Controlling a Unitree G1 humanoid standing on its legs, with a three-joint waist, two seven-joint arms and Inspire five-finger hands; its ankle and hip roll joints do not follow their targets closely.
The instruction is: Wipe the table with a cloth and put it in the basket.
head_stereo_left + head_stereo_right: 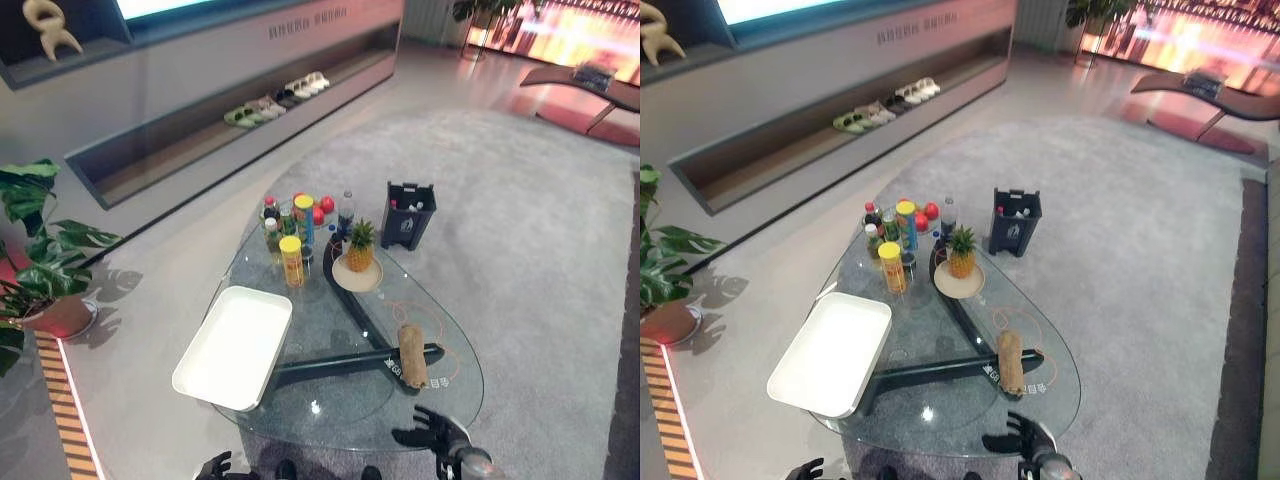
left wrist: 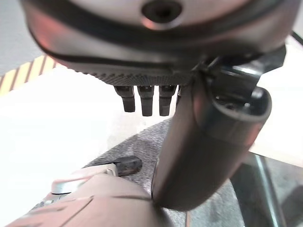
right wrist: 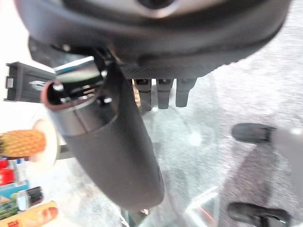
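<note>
A rolled tan cloth (image 1: 412, 355) lies on the right side of the round glass table (image 1: 320, 405), over the dark table leg. The dark basket (image 1: 408, 213) stands on the grey carpet beyond the table's far edge and holds a few small items. My right hand (image 1: 440, 435) hovers open at the table's near right edge, a short way in front of the cloth and apart from it. My left hand (image 1: 213, 466) hangs low at the near left edge, open, with its fingers (image 2: 144, 99) straight and nothing in it.
A white tray (image 1: 235, 345) takes up the table's left side. A pineapple on a plate (image 1: 358, 255) and several bottles and cans (image 1: 295, 230) crowd the far part. A potted plant (image 1: 40, 260) stands to the left, and a low shelf with shoes (image 1: 280, 98) beyond.
</note>
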